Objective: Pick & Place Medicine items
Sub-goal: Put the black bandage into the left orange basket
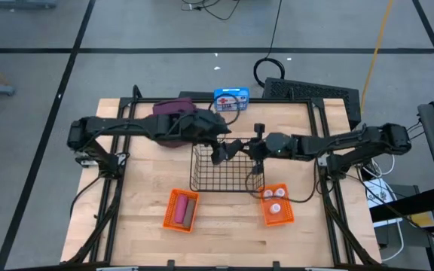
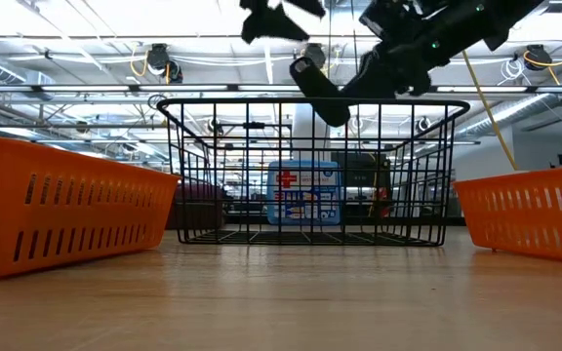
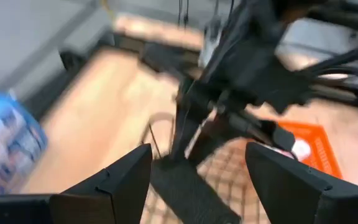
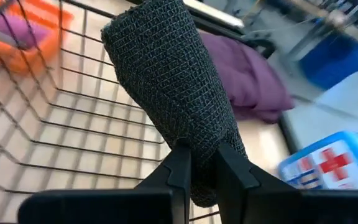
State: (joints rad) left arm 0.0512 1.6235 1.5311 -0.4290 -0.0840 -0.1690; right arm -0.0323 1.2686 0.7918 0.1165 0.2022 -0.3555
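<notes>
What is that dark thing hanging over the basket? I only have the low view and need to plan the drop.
Observer: A dark-grey woven roll, pinched at one end by the shut right tool.
Operator: Is it over the inside of the basket?
Observer: Seen from above, yes. It hangs just inside the far rim of the wire basket.
Operator: Where is the other arm?
Observer: The left tool is open and empty, close beside the roll and facing it.

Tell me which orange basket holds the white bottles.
The orange basket on the right arm's side; white bottles lie in it. The other orange basket holds a pink piece.
</notes>
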